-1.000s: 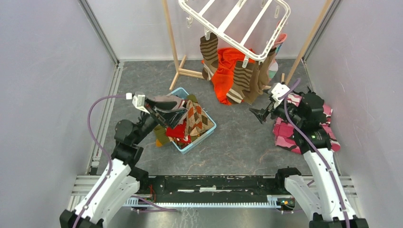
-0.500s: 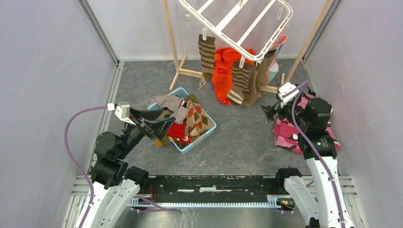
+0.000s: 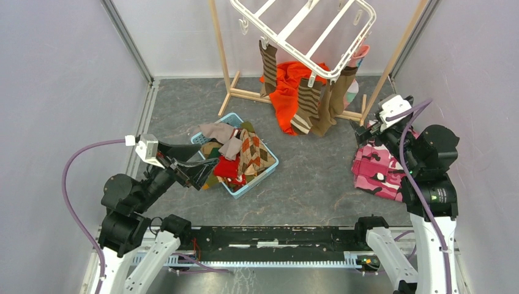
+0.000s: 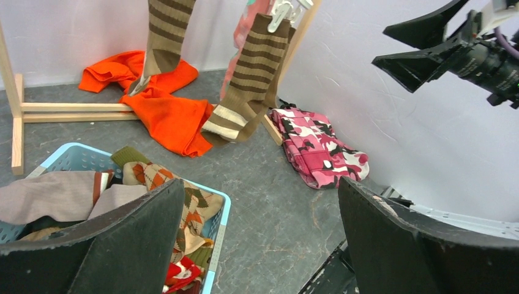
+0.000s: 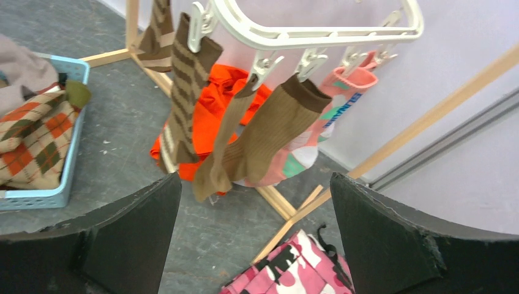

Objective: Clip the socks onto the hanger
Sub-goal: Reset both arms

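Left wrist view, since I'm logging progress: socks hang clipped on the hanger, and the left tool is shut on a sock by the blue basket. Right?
No: the left tool is open and empty, its fingers wide apart in the left wrist view. The rest holds: socks hang clipped on the hanger, and the tool is by the blue basket.

Top external: you look down from above the near edge, over the whole table point(image 3: 306, 180).
Left wrist: low, facing the hung socks point(image 4: 251, 79) from afar.
Right wrist: nearer; you share those socks.
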Tool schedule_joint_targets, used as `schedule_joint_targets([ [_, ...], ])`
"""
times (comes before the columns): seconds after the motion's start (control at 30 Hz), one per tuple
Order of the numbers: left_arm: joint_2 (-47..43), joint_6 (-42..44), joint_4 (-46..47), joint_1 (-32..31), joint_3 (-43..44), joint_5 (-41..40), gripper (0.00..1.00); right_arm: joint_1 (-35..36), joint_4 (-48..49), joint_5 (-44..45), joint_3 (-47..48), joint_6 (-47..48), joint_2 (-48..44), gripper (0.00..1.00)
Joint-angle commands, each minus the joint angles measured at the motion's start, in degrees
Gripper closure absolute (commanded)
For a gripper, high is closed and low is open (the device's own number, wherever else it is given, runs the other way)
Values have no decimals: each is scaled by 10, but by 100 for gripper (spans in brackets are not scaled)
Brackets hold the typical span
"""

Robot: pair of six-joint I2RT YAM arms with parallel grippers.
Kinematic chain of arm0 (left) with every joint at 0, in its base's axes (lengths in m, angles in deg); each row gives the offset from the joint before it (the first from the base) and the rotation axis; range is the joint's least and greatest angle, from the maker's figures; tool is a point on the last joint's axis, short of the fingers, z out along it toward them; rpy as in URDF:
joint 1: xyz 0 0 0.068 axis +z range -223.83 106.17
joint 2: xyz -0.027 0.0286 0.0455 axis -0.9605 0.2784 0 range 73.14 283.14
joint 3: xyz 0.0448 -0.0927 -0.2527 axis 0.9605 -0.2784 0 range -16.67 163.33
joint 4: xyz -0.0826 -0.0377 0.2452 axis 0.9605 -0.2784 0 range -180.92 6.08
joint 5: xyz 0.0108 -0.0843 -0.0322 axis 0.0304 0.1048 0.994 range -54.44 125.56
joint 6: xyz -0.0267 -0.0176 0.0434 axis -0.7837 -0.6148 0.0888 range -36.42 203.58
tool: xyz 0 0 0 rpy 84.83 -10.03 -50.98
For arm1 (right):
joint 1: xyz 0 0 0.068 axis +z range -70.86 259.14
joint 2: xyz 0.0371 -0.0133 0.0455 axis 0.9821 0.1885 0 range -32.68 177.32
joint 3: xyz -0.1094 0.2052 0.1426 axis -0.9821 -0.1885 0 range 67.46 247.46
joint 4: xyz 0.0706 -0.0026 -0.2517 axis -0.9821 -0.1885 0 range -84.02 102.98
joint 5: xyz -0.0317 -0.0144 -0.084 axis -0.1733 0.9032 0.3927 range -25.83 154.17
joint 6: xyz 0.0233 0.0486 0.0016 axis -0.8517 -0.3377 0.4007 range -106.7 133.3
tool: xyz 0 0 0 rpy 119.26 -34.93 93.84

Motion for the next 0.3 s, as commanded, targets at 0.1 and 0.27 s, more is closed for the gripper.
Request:
schedule_joint_targets([
  [0.1,-7,33,-6,-1,28,29,0,-1,-18,-52,18,-26,3,2],
  [0.27,-8,35,10,-1,8,29,0,-1,-1,-62,-6,-31,-1,2],
])
